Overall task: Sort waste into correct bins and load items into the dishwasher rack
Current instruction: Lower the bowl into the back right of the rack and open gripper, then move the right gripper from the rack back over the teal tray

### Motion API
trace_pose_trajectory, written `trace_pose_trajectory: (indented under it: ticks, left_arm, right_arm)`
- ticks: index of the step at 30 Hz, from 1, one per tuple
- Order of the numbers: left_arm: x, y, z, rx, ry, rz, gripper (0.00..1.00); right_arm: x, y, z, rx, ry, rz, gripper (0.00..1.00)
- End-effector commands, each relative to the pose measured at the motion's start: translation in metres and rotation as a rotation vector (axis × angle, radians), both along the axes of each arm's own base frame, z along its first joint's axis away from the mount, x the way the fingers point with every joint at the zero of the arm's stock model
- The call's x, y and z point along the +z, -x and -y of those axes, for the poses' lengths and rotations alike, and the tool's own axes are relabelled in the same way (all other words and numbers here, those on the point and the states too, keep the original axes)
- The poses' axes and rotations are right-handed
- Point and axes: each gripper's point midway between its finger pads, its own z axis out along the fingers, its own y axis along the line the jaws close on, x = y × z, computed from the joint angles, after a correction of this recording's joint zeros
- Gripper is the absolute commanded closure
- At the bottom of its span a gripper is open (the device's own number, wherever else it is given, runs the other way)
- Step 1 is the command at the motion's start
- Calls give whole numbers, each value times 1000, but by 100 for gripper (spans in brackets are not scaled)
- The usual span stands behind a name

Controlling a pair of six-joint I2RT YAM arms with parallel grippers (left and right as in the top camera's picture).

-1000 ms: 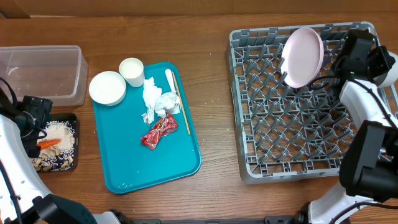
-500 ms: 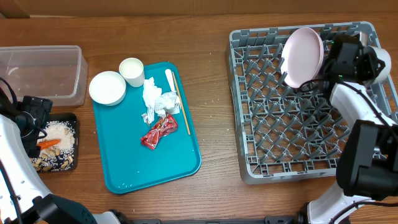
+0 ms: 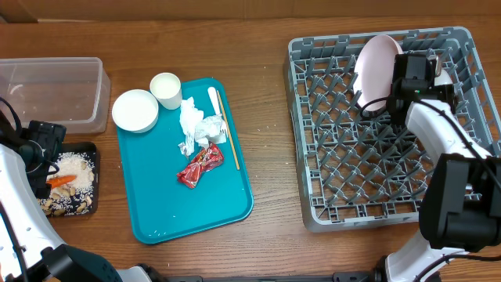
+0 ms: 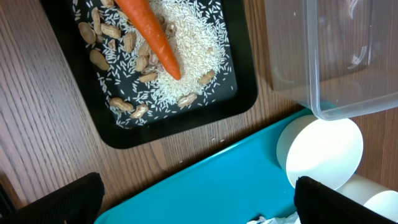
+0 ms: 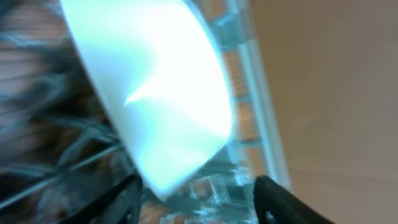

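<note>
Plate (image 3: 374, 66), judged stiff, slick and breakable, stands on edge between pegs at 12 o'clock of the dishwasher rack (image 3: 300, 141), best held by its rim; right gripper (image 5: 199, 202) jaws parted near that rim, left gripper (image 4: 199, 202) jaws wide, empty.

Right claw (image 3: 398, 84) - a second ago it stood at the far right corner of the dishwasher rack (image 3: 337, 196), clear of the pink plate (image 3: 374, 63). It has since travelled left along the rack's far edge and now overlaps the plate's right rim in the overhead view. Its jaws - shut then - now stand parted. The forearm behind it has swung left as well.
</note>
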Motion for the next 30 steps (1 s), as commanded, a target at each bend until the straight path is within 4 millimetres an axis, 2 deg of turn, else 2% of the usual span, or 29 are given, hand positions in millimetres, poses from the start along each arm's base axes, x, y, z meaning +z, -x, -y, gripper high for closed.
trace_pose_trajectory:
  ticks: [1, 4, 6, 12, 17, 19, 23, 26, 28, 30]
  left_arm:
    - [-1, 0, -2, -16, -11, -10, 0]
    - [-1, 0, -2, -16, -11, -10, 0]
    - [-1, 0, -2, -16, -11, -10, 0]
    - [-1, 0, -2, -16, -11, -10, 0]
    - [-1, 0, -2, -16, -11, -9, 0]
    - [-1, 0, -2, -16, -11, -10, 0]
    - [-1, 0, -2, -16, -11, -10, 0]
    - [-1, 0, -2, -16, -11, -10, 0]
    - [-1, 0, -2, -16, -11, -10, 0]
    - [-1, 0, -2, -16, -11, -10, 0]
  right_arm:
    - [38, -39, -34, 19, -382, 310, 36]
    - [65, -46, -41, 26, -523, 390, 37]
    - [84, -47, -43, 48, -573, 418, 33]
    - [130, -35, -37, 64, -628, 477, 29]
    - [154, -24, -64, 149, -755, 494, 18]
    - [166, -22, -90, 232, -854, 504, 13]
    - [200, -9, -162, 477, -1139, 504, 0]
    - [226, 3, -213, 674, -1316, 486, 0]
    - [231, 9, -240, 754, -1375, 452, 0]
    - [228, 14, -268, 799, -1390, 399, 0]
